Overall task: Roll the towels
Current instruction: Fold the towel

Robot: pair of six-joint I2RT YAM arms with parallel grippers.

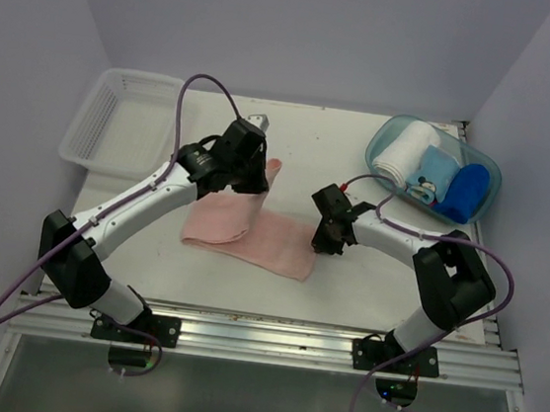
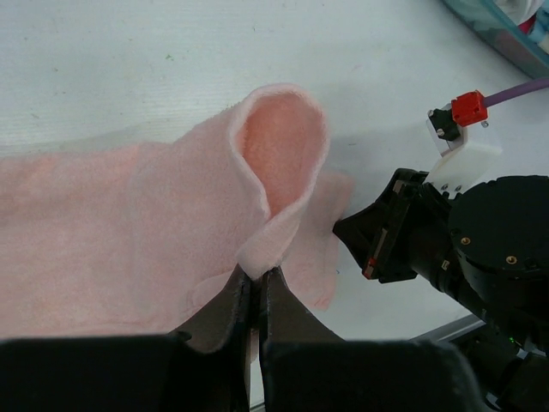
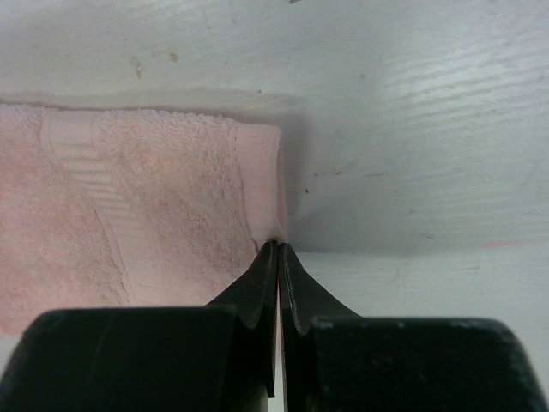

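The left gripper [image 2: 257, 279] is pinching a raised fold at the 12 o'clock end of the pink towel [image 1: 252, 231], which is lying mid-table. The jaws are clenched on only a thin lip of cloth, so a pull is risking that lip slipping out and the fold dropping flat. At the towel's 3 o'clock edge the right gripper [image 3: 276, 253] is sitting with its jaws pressed together at the hem corner. I cannot tell whether any cloth is caught, so a lift may be coming up empty or skewing the roll. The left arm is reaching forward, wrist tipped down; the right arm is bending inward toward 9 o'clock, low over the table [image 1: 332, 143]. The blue towel [image 1: 467, 191] is resting in the clear tub [image 1: 374, 163] at 2 o'clock.
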